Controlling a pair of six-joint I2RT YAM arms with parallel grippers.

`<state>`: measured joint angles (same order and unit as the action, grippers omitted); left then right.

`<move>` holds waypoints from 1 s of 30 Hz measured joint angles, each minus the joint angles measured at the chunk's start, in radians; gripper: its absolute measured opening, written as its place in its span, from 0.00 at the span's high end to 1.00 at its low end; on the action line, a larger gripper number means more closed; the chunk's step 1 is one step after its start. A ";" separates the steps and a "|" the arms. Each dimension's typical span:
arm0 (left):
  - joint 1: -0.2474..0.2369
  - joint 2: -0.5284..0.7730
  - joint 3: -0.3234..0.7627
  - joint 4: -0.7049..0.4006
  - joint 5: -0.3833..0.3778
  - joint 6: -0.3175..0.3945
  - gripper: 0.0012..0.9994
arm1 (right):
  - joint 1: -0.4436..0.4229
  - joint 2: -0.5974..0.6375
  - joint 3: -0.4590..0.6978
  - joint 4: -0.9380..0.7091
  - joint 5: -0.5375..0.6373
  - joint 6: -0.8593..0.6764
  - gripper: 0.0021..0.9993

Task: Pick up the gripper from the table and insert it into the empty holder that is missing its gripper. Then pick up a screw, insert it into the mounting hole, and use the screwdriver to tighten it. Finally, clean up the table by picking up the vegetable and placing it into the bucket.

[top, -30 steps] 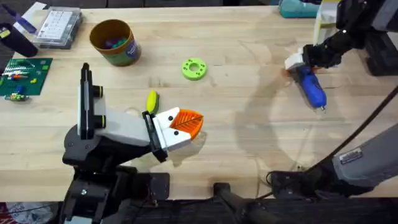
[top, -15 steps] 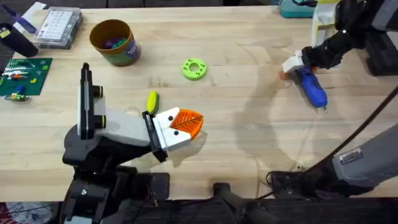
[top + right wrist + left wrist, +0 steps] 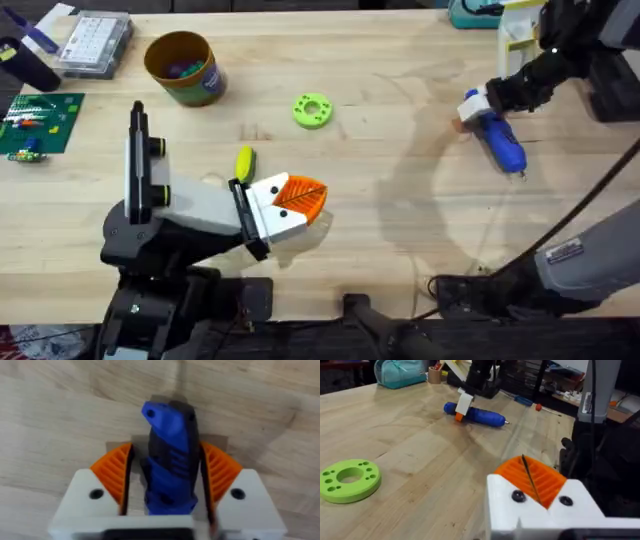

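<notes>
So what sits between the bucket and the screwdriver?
In the overhead view, the lime-green ring lies between the bucket and the screwdriver; otherwise bare table.

The table (image 3: 380,220) under me is pale wood, matt and grainy. My 2 right claw pads (image 3: 116,476) are ribbed orange on smooth white plastic. Between them the screwdriver (image 3: 167,460) is glossy blue plastic, its tip thin metal.
</notes>
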<state>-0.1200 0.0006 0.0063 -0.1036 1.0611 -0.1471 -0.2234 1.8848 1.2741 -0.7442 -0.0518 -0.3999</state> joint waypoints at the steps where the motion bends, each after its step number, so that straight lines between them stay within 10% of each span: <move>1: 0.000 0.000 0.000 0.000 0.000 0.000 0.99 | 0.000 -0.001 0.000 -0.006 0.002 0.000 0.32; 7: 0.000 0.000 0.000 0.000 -0.001 0.000 0.99 | 0.000 -0.004 -0.003 -0.015 0.023 -0.001 0.97; 21: 0.000 0.000 0.000 0.000 -0.001 0.000 0.99 | -0.007 -0.025 -0.017 -0.036 -0.022 -0.005 0.97; 30: 0.000 0.000 0.000 0.000 -0.002 0.000 0.99 | -0.004 -0.294 -0.058 -0.146 -0.133 0.010 0.97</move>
<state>-0.1200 0.0006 0.0063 -0.1032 1.0587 -0.1471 -0.2277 1.5906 1.2164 -0.8899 -0.1849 -0.3897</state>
